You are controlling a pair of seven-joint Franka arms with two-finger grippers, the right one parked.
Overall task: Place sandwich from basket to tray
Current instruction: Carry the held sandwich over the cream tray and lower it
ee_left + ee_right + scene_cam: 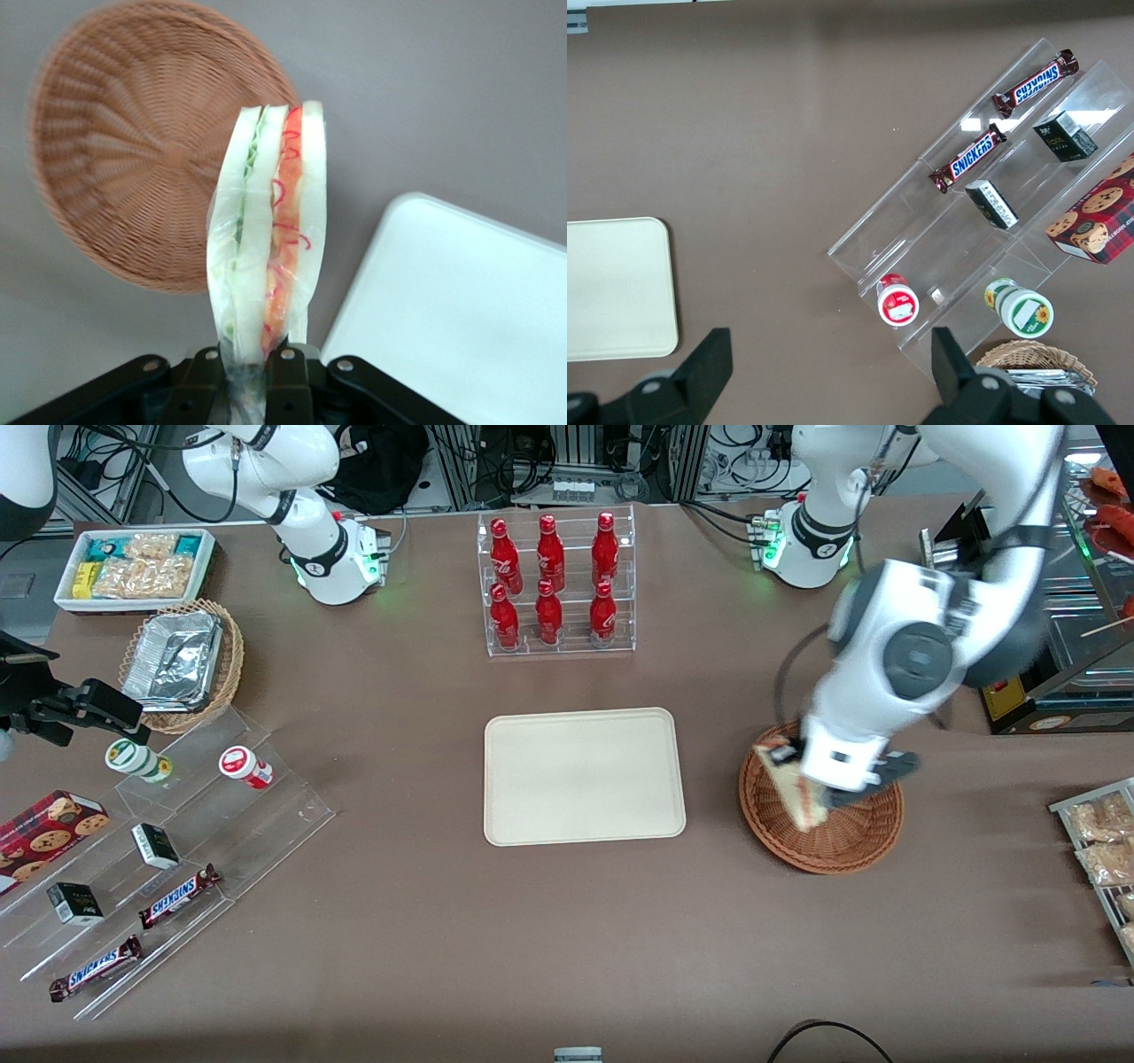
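My gripper (819, 784) (248, 372) is shut on the wrapped sandwich (270, 230), a pale bread wedge with green, orange and red filling. In the front view the sandwich (788, 788) hangs lifted above the reddish-brown wicker basket (833, 841), over the basket's side that faces the tray. Nothing lies in the basket (133, 186) as seen from the left wrist. The cream rectangular tray (583, 776) (461, 310) lies flat and bare at the table's middle, beside the basket.
A clear rack of red bottles (555, 584) stands farther from the front camera than the tray. Toward the parked arm's end lie a tan basket with a foil tray (182, 662), a white snack bin (135, 567) and acrylic steps with candy bars (177, 895). Packaged snacks (1103, 841) lie at the working arm's end.
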